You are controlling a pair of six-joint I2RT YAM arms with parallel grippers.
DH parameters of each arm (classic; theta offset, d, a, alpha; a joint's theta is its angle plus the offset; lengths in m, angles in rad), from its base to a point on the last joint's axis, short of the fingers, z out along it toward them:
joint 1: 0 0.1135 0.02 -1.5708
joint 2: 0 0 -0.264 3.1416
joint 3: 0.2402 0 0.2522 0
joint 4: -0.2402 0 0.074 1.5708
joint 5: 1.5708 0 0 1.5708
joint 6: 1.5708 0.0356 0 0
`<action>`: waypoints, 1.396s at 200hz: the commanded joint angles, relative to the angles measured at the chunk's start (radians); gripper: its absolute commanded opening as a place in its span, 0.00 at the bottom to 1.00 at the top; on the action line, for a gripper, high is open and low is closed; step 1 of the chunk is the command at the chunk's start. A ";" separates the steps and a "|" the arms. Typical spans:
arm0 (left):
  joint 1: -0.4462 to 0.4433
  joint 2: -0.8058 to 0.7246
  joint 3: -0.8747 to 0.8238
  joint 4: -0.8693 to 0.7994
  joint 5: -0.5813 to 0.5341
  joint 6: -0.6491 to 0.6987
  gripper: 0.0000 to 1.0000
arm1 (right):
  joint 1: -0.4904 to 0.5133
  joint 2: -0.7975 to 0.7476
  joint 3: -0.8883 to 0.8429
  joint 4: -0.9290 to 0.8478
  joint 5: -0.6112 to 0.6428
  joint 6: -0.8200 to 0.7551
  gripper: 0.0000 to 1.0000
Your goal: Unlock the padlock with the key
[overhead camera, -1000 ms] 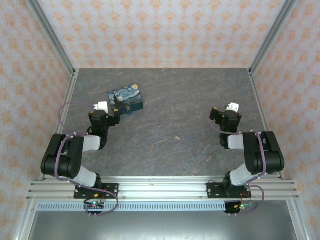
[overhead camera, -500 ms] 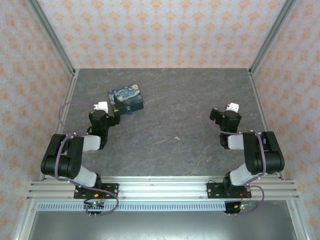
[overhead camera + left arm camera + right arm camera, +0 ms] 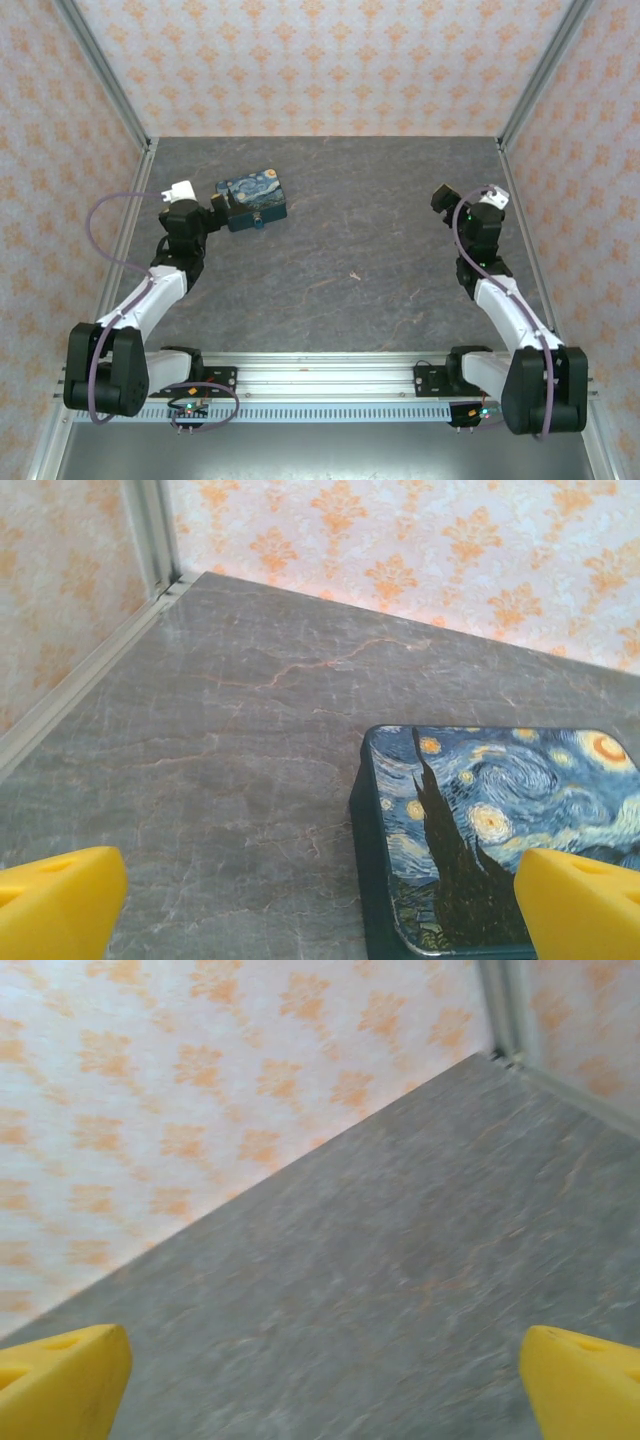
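Teal-edged box (image 3: 252, 200) near left hand (image 3: 217, 206); open table (image 3: 360, 280) to its right.

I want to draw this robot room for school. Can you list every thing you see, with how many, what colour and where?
box: one, dark blue and yellow swirly painting with teal edges, lying flat on the far left part of the table.
padlock: one, tiny, teal, at the box's near edge; too small to tell if it is locked.
table: one, grey marbled, under everything.
walls: pale with an orange pattern, on three sides.
frame posts: silver metal, at the far corners.
rail: one, silver, at the near edge.
left arm: one, black and white, reaching to the box.
right arm: one, black and white, on the right.
left gripper: yellow fingertips, open, at the box.
right gripper: yellow fingertips, open, over bare table.
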 commanded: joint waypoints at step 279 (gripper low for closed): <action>0.060 0.666 0.625 -0.323 0.467 -0.499 1.00 | 0.548 1.306 1.365 -0.417 -0.474 0.450 0.60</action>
